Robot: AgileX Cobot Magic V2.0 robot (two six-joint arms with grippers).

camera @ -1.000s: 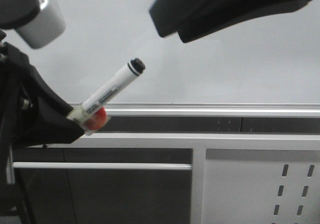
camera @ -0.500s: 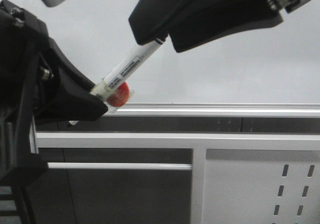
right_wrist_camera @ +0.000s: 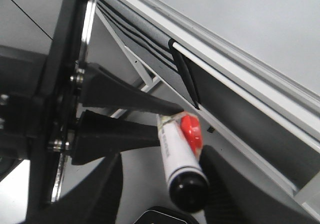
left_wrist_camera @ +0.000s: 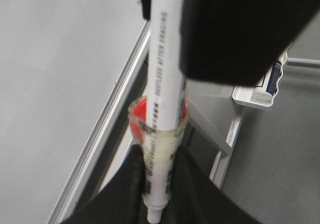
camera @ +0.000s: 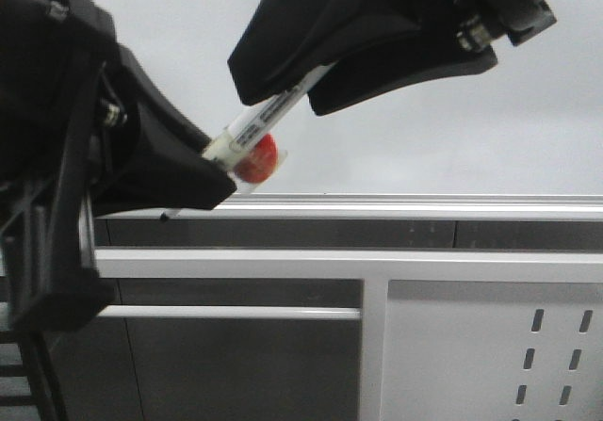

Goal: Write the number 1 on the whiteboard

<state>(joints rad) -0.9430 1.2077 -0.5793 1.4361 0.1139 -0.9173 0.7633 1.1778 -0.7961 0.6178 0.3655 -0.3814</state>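
My left gripper [camera: 219, 174] is shut on the lower end of a white marker pen [camera: 268, 115], which slants up to the right in front of the whiteboard [camera: 452, 129]. A red piece [camera: 256, 160] is taped to the pen just above the fingers. My right gripper [camera: 278, 99] reaches down from the upper right, open, and its fingers straddle the pen's capped end. In the right wrist view the black cap [right_wrist_camera: 187, 191] sits between the spread fingers, close to one pad. The left wrist view shows the pen [left_wrist_camera: 162, 98] clamped at my left gripper [left_wrist_camera: 157, 166]. The number 1 is out of view.
The board's silver bottom rail [camera: 424, 202] runs across below the pen. Under it are a white frame bar and a white perforated panel [camera: 490, 346] at the lower right. A small white tray [left_wrist_camera: 260, 91] holding another pen hangs beside the frame.
My left gripper has carried the pen up and to the right. My right gripper has come down and left, and the pen's cap end now lies between its fingers.
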